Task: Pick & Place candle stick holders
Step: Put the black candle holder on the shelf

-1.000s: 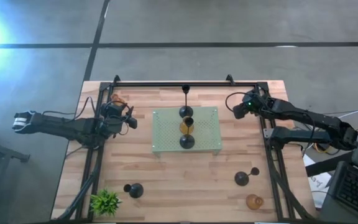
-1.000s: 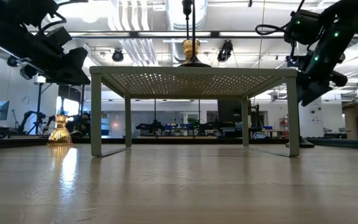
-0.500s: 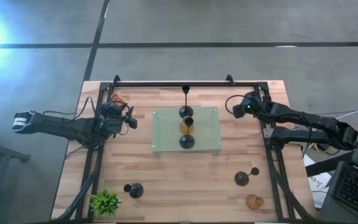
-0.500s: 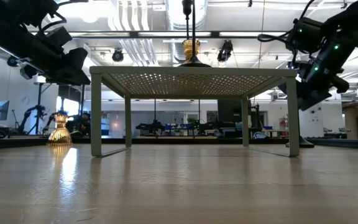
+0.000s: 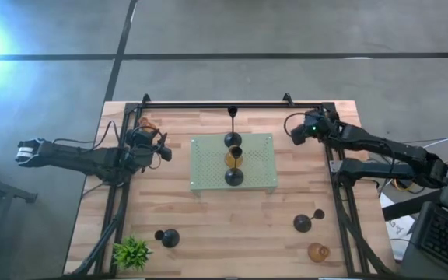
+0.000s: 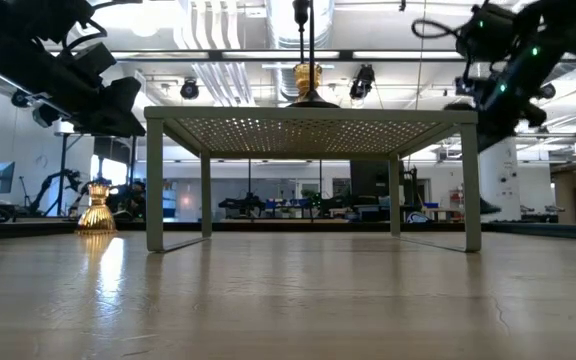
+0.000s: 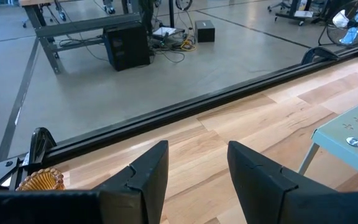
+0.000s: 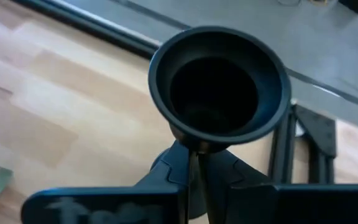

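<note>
My right gripper [image 5: 295, 136] hangs over the table's far right part, shut on a black candle stick holder whose open cup [image 8: 219, 84] fills the right wrist view. My left gripper [image 7: 197, 174] waits open at the far left, beside an amber holder [image 7: 39, 180]. On the pale green perforated stand [image 5: 255, 159] stand two black holders [image 5: 232, 140] [image 5: 233, 177] with an amber one [image 5: 234, 156] between them. The far black holder [image 5: 232, 113] stands on its base near the stand's far edge. My right gripper pinches the black holder's thin stem [image 8: 190, 148] just under the cup, between its two fingers [image 8: 166, 177]. The fingers come down at it from above. In the low view the holder's base [image 6: 488, 207] hangs a little above the table.
On the near half of the table stand a black holder [image 5: 168, 237], another black one [image 5: 302, 224] and an amber one [image 5: 318, 251]. A small green plant [image 5: 132, 252] sits at the near left corner. A black rail [image 5: 224, 103] runs along the far edge.
My right gripper has dipped a little and shut on the black holder's stem. It has then gone up, and the holder's base has come off the table with it.
</note>
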Available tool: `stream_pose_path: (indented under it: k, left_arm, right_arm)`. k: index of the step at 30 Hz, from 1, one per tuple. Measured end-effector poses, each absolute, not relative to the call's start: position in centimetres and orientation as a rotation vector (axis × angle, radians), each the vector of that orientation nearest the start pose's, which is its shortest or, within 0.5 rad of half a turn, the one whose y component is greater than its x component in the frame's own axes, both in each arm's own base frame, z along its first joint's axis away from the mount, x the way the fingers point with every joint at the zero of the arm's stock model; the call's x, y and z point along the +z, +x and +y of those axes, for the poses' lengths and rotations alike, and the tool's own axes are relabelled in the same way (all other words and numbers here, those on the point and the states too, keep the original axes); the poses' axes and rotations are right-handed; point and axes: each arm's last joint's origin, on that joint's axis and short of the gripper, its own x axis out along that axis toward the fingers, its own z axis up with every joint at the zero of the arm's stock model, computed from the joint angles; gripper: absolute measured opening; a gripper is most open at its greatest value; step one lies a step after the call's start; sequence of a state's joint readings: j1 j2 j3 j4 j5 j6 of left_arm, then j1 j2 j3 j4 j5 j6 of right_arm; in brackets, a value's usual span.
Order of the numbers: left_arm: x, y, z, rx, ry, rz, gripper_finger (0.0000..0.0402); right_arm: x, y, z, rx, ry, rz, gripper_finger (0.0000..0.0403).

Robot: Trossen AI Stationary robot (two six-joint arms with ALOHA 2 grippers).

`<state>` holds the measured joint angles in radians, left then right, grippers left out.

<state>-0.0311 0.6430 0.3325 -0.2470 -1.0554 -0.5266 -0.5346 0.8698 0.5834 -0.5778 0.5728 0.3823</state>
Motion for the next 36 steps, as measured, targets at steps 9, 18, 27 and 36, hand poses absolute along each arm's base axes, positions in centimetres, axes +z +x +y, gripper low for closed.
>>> stream_pose_path:
  k: [9,18,27,36]
  left_arm:
    - [20.1,13.1,2.1,1.089,-0.171,0.221,0.0170]
    - [20.1,13.1,2.1,1.089,-0.173,0.219,0.0170]
    - [20.1,13.1,2.1,1.089,-0.176,0.216,0.0170]
    - [20.1,13.1,2.1,1.089,-0.182,0.212,0.0170]
  right_arm:
    - [28.5,12.8,-9.2,-1.088,0.238,0.648,0.0010]
    - [33.3,12.5,-8.3,-0.854,0.237,0.511,0.0009]
    - [35.6,13.4,-6.7,-0.696,0.218,0.439,0.0009]
    - [35.3,17.8,-5.9,-0.545,0.247,0.539,0.0010]
